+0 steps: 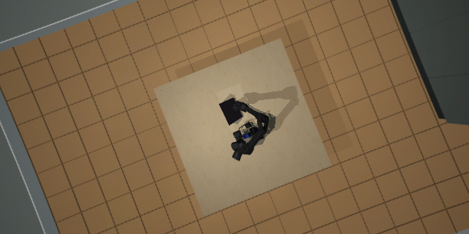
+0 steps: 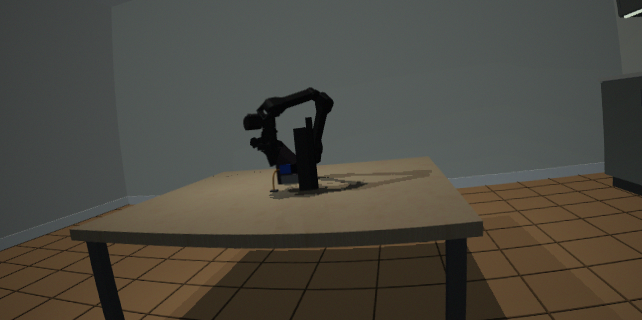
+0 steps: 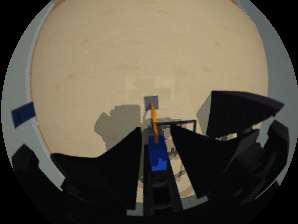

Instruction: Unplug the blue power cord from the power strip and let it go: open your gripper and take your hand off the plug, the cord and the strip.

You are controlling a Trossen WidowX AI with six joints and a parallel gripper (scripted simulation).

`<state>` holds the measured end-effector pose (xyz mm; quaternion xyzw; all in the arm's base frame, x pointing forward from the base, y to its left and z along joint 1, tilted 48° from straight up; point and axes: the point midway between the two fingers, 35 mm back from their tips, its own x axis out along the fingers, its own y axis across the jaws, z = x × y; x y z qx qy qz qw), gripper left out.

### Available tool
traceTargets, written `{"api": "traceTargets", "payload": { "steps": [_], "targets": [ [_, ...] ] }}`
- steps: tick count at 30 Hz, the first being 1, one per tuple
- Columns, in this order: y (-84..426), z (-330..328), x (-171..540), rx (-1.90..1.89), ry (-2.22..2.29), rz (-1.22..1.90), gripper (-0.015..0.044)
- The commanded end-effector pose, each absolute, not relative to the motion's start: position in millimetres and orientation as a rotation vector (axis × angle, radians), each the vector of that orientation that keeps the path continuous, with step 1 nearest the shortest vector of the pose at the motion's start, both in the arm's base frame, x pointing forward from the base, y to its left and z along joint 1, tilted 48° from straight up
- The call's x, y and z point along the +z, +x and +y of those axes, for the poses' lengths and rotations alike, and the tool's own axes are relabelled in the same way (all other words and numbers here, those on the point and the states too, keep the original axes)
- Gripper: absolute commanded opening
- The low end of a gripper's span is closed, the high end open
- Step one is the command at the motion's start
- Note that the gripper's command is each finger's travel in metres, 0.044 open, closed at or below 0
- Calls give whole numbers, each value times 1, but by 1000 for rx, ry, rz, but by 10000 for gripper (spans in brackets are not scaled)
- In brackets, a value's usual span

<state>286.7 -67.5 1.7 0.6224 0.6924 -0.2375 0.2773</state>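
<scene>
Sitting near the hand, blue plug

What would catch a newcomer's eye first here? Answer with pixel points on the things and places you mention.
Likely the blue plug (image 2: 285,169) (image 3: 158,152), the brightest thing amid black parts, seen between the gripper's (image 3: 156,131) fingers in the wrist view. Next, the orange cord (image 2: 273,179) (image 3: 154,120) running from it, and the black arm (image 1: 264,121) (image 2: 326,108) arching over the table.

In the top view, the arm covers part of the plug. In the exterior view, the dark block hides part of the arm (its base included). Contact between gripper and plug cannot be determined. The table's legs run past the lower edge.
</scene>
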Motion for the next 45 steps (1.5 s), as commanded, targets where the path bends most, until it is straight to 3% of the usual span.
{"api": "traceTargets", "payload": {
  "steps": [1, 45],
  "targets": [
    [286, -65, 4, -629, 1639, 1890, 160],
    [281, -30, 26, -628, 1641, 1892, 160]
  ]
}}
